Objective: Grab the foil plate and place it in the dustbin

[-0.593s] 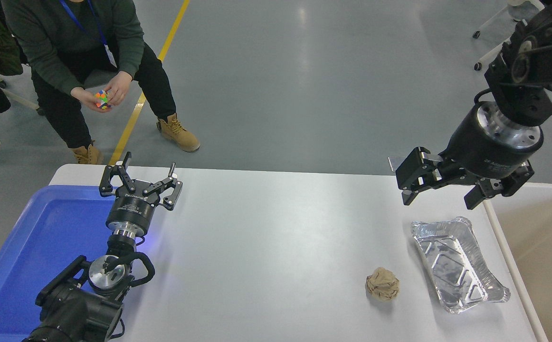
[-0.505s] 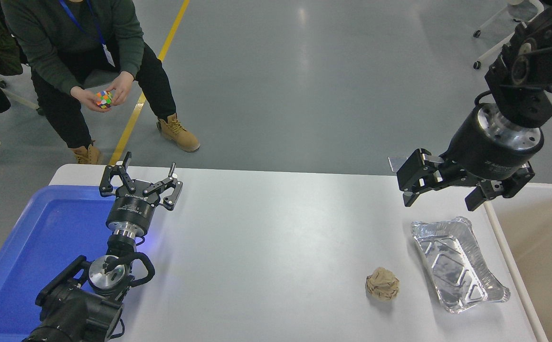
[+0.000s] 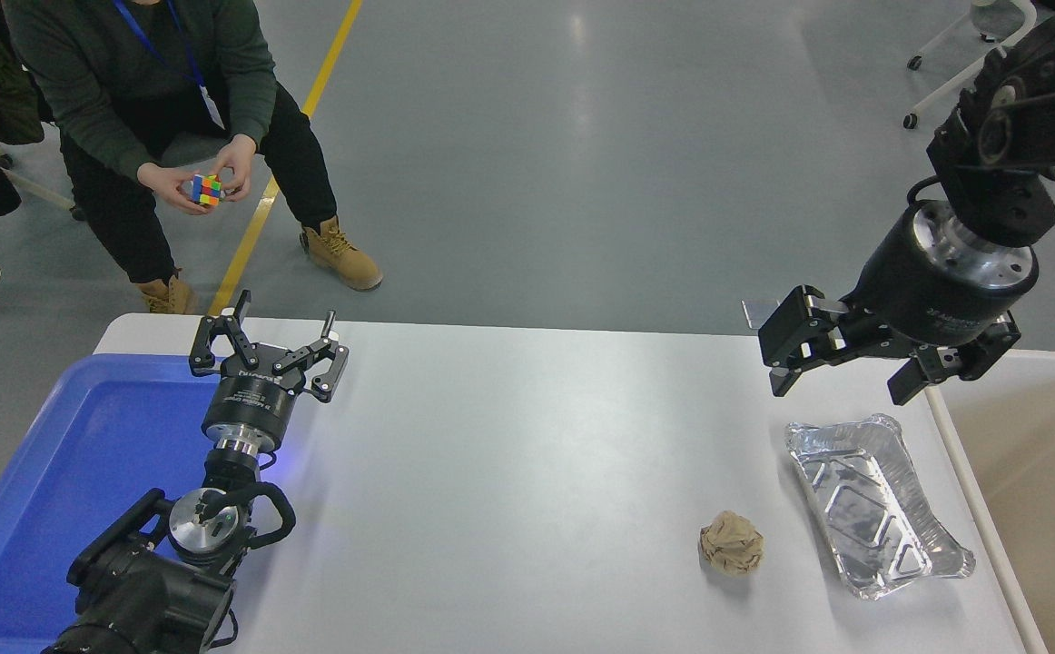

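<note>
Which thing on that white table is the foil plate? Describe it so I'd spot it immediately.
Look at the white table, near its right edge beside the beige dustbin. The foil plate lies there: shiny, silver and rectangular, unlike the small crumpled brown paper ball beside it.

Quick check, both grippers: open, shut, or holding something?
Left gripper: open, empty, parked by the blue plastic tray.
Right gripper: open, empty, above the shiny crinkled foil plate.
</note>
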